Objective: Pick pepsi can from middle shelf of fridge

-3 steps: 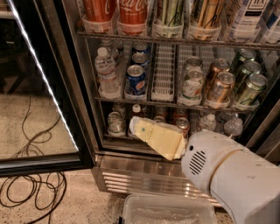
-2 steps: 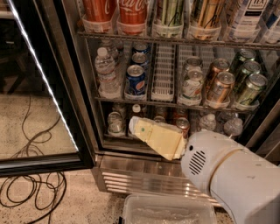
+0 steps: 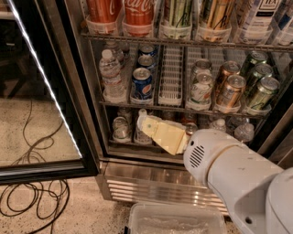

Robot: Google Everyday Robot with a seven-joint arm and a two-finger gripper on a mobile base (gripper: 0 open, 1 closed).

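The pepsi can (image 3: 142, 84) stood left of centre on the middle shelf (image 3: 183, 109) of the fridge (image 3: 151, 182). The pincer (image 3: 145, 124) hung just below that shelf, mid-frame, apart from the can; whether it was open could not be told.

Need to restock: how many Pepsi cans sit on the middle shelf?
3 pepsi cans, one lane: front can, second, third; more may hide behind. The tool hovers below them.

Coca-Cola script marks a red can (image 3: 138, 10); Pepsi logo marks the pepsi can (image 3: 142, 83) above the claw (image 3: 143, 119).
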